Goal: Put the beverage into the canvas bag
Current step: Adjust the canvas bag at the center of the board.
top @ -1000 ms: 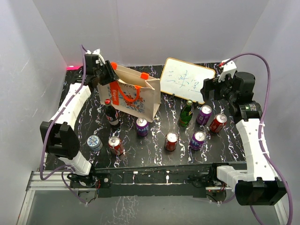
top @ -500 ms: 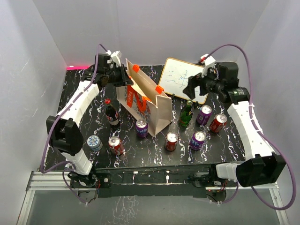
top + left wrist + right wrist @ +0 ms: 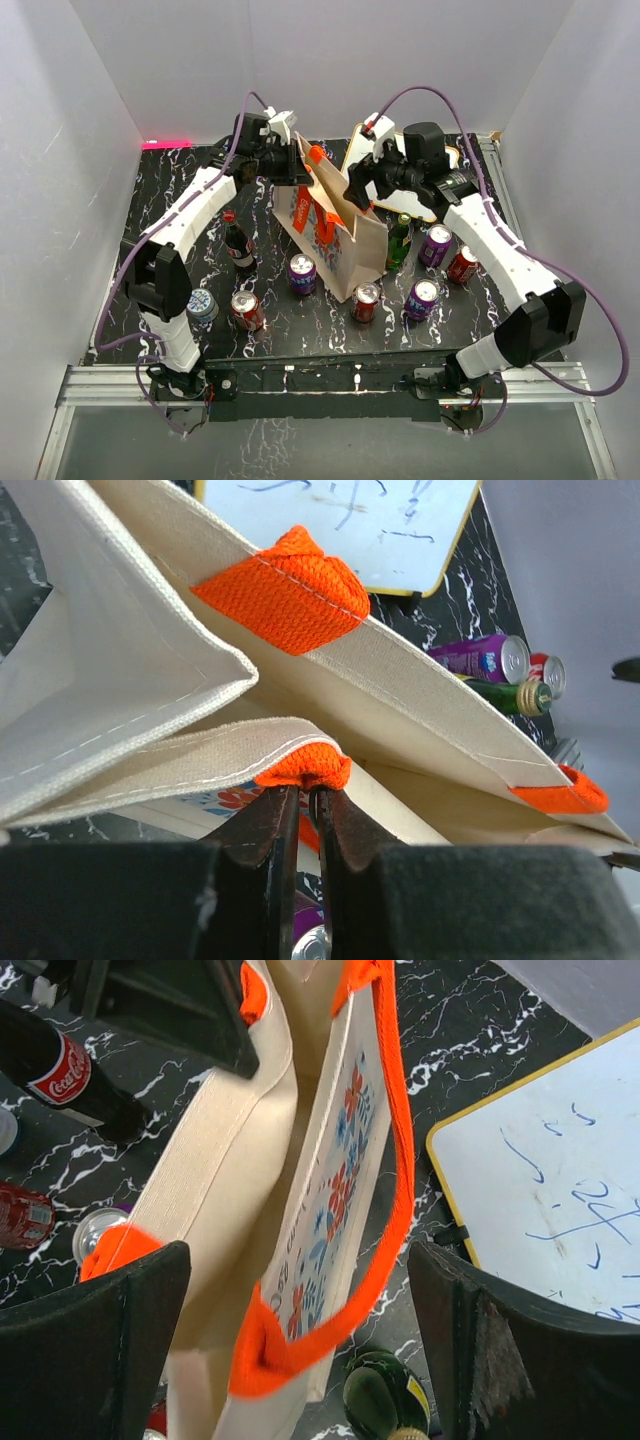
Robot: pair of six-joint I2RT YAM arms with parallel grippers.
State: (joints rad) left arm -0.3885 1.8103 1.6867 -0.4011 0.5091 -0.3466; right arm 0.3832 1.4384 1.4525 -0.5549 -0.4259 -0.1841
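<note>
A black marbled table (image 3: pixel 470 330) carries the drinks, all of them standing outside the bag. Nearest the arm bases, at the left, is one can with a blue and white top (image 3: pixel 201 305). There are three red cans (image 3: pixel 246 311): one beside that can, one near the middle and one at the right. There are also three purple cans (image 3: pixel 302 273): one left of centre, one right of centre and one further back at the right. Their labels are too small to read.

Two bottles stand behind the front cans. At the left is a dark cola bottle (image 3: pixel 237 245) whose red label reads "Coca-Cola" in the right wrist view. Right of the bag is a green bottle (image 3: pixel 399 243) with no label that can be read.

The bag (image 3: pixel 345 245) stands at mid-table, just behind the middle cans. It has a floral print and an orange band with white writing on its side.

The left gripper (image 3: pixel 305 790) is pinched tight on an orange patch at the bag's rim. The right gripper (image 3: pixel 300 1300) is spread wide above the bag, with the rim and an orange handle (image 3: pixel 400 1160) between its fingers; I cannot tell whether it touches them.

Furthest back, a whiteboard (image 3: pixel 540 1160) bears blue handwriting that cannot be made out.
</note>
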